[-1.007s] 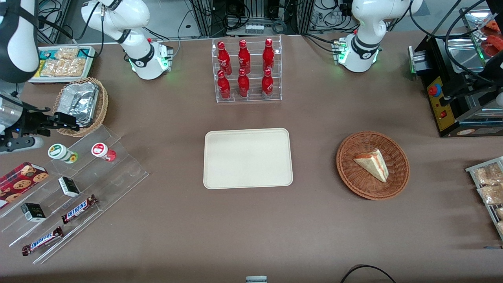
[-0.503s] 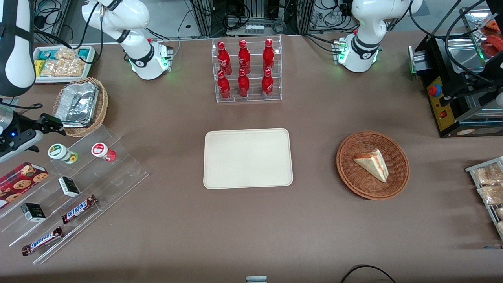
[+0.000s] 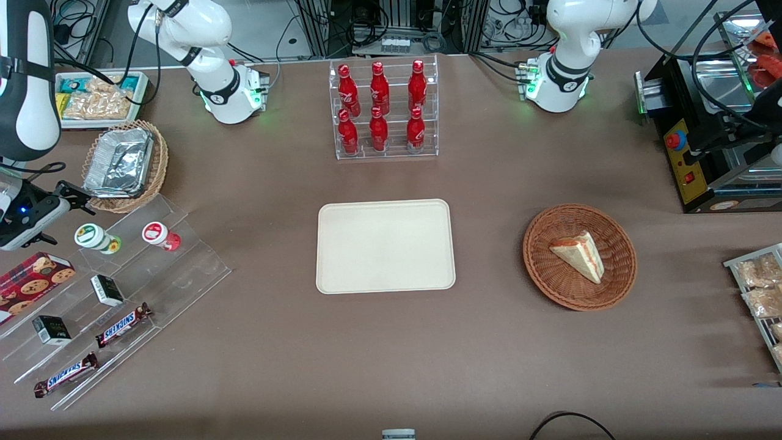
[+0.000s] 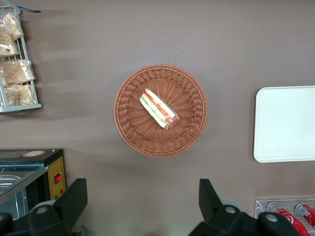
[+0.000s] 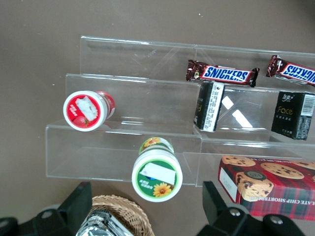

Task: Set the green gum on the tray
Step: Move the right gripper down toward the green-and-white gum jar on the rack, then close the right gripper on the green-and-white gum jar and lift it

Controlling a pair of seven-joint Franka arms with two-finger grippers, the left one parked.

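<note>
The green gum (image 3: 91, 237), a white canister with a green-marked lid, stands on the top step of a clear acrylic stand (image 3: 183, 269), beside the red-lidded canister (image 3: 160, 235). In the right wrist view the green gum (image 5: 156, 169) shows its lid with a sunflower mark, and the red canister (image 5: 86, 109) stands apart from it. My right gripper (image 3: 76, 198) hovers open and empty, a little farther from the front camera than the green gum and above it. In the wrist view the gripper (image 5: 145, 211) holds nothing. The beige tray (image 3: 385, 245) lies bare at the table's middle.
A wicker basket with a foil container (image 3: 125, 165) sits just under the gripper, also seen in the wrist view (image 5: 110, 221). Snickers bars (image 3: 122, 325), black boxes (image 3: 107, 289) and a cookie box (image 3: 33, 278) lie on the stand. A bottle rack (image 3: 383, 110) and a sandwich basket (image 3: 579, 256) stand elsewhere.
My right gripper has drawn back off the foil basket toward the working arm's end of the table, ending close to the green gum. Nothing else has moved.
</note>
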